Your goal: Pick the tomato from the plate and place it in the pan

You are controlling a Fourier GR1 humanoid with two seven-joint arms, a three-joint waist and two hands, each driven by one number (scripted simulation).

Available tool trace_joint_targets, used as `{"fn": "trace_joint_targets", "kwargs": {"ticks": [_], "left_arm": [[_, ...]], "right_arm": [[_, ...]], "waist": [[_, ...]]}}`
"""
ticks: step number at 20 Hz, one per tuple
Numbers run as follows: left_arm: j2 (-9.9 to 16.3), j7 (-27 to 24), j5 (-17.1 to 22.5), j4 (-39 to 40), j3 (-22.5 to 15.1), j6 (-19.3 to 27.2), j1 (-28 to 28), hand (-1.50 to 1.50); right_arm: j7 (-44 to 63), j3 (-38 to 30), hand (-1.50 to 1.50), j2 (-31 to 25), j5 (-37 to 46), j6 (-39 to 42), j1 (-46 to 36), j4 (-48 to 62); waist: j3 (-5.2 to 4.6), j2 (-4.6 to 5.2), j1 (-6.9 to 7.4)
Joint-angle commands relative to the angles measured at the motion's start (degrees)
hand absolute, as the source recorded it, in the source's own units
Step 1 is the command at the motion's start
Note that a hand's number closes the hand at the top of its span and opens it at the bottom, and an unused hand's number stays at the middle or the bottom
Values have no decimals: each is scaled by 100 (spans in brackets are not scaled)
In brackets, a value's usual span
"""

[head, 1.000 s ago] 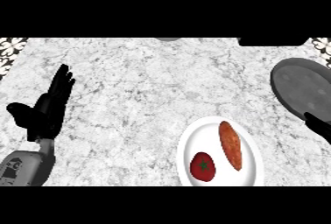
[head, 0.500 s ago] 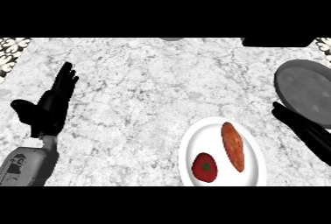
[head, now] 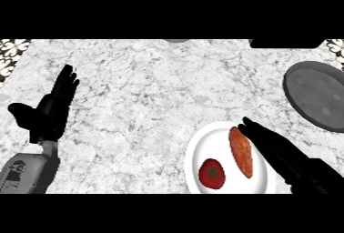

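Note:
A red tomato (head: 212, 173) lies on the near left part of a white plate (head: 201, 145) at the lower middle of the counter. An orange sweet potato (head: 241, 151) lies beside it on the same plate. The grey pan (head: 319, 94) sits at the right edge. My right hand (head: 282, 152) comes in from the lower right, fingers straight, stretched over the plate's right side next to the sweet potato, apart from the tomato. My left hand (head: 48, 113) stays open at the left, fingers up, holding nothing.
The marble counter (head: 161, 91) spreads between the two hands. A dark object (head: 282, 43) and a grey round thing (head: 177, 40) sit at the far edge. Patterned tiles show at both top corners.
My right hand has come in from the right edge and moved left over the plate's right side. The left hand, tomato and pan have stayed put.

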Motion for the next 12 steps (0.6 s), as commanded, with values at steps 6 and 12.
{"fn": "trace_joint_targets", "kwargs": {"ticks": [6, 12], "left_arm": [[-227, -48, -330, -12, 72, 29, 41, 0], [-158, -193, -244, 541, 390, -340, -316, 0]], "right_arm": [[402, -125, -150, 560, 675, 466, 51, 546], [-628, 79, -150, 879, 968, 666, 419, 1509]], "waist": [[3, 0, -28], [5, 9, -48]]}}
